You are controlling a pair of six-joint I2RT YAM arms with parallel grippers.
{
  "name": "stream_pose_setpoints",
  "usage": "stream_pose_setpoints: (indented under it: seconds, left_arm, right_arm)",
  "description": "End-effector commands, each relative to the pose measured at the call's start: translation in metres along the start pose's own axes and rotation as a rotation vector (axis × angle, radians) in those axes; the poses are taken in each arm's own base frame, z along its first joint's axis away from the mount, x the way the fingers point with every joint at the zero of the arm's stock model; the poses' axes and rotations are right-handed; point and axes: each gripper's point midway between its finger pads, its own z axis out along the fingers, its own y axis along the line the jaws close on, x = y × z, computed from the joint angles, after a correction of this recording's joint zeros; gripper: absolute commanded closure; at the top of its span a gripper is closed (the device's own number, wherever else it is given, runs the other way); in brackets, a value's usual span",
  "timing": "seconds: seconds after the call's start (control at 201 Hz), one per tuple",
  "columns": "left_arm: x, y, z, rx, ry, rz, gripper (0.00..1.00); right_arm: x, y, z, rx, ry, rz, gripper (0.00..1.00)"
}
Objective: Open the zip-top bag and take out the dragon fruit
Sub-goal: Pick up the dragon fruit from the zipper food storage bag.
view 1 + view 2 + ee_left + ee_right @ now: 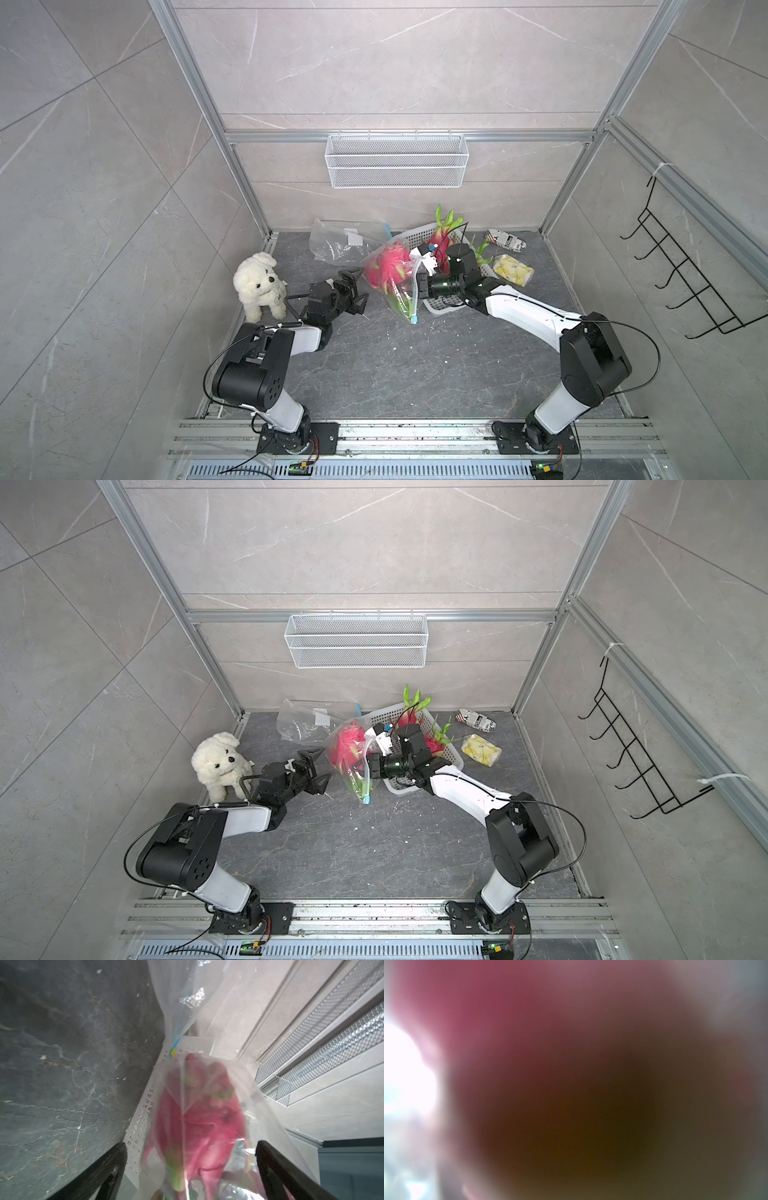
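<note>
Fingers (116, 1159) of the left gripper (356, 291), left of centre in both top views, stand wide apart just beside the clear plastic zip-top bag (401, 301). One oval magenta dragon fruit (388, 266) sits inside it. The right gripper (418, 286) meets the bag's zip edge at centre; its fingertips are hidden, so its grip cannot be told. Farther back, a second dragon fruit (439, 240) stands in a white perforated plastic basket (415, 240).

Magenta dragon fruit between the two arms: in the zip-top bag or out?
In. Left wrist view shows creased clear film lying over the magenta dragon fruit; in a top view the clear plastic zip-top bag surrounds it.
</note>
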Motion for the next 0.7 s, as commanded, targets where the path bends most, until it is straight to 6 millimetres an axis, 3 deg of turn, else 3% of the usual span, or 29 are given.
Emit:
stream_pose_setpoints:
  seconds: [0.0, 0.234, 0.318, 0.408, 0.443, 0.488, 0.537, 0.572, 0.642, 0.697]
  left_arm:
    - [0.006, -0.023, 0.009, 0.107, 0.058, -0.039, 0.00]
    - [-0.001, -0.036, 0.019, 0.173, 0.044, -0.032, 0.03]
    - [-0.003, -0.033, 0.017, 0.172, 0.033, -0.022, 0.25]
    - [-0.006, -0.026, 0.014, 0.166, 0.015, -0.029, 0.59]
    - [-0.005, -0.023, 0.013, 0.161, 0.014, -0.034, 0.66]
    - [-0.002, -0.022, 0.013, 0.154, 0.031, -0.038, 0.63]
    - [0.003, -0.021, 0.013, 0.148, 0.060, -0.040, 0.45]
    - [0.008, -0.020, 0.014, 0.140, 0.085, -0.045, 0.39]
    - [0.017, -0.018, 0.013, 0.133, 0.112, -0.049, 0.42]
    - [0.020, -0.014, 0.012, 0.121, 0.112, -0.051, 0.59]
  right_arm:
    - [-0.021, 0.025, -0.004, -0.075, -0.051, -0.089, 0.89]
    - [-0.010, -0.002, 0.020, -0.103, -0.035, 0.003, 0.90]
    - [-0.007, -0.016, 0.026, -0.079, -0.042, 0.021, 0.90]
    - [-0.005, -0.028, 0.030, -0.039, -0.047, 0.036, 0.90]
    - [-0.004, -0.031, 0.030, -0.027, -0.044, 0.039, 0.90]
    - [-0.004, -0.035, 0.031, -0.013, -0.047, 0.038, 0.90]
    - [-0.004, -0.038, 0.031, 0.007, -0.047, 0.035, 0.90]
    - [-0.003, -0.041, 0.031, 0.025, -0.044, 0.034, 0.90]
    - [-0.004, -0.045, 0.030, 0.054, -0.045, 0.028, 0.90]
    - [-0.004, -0.048, 0.030, 0.068, -0.045, 0.027, 0.90]
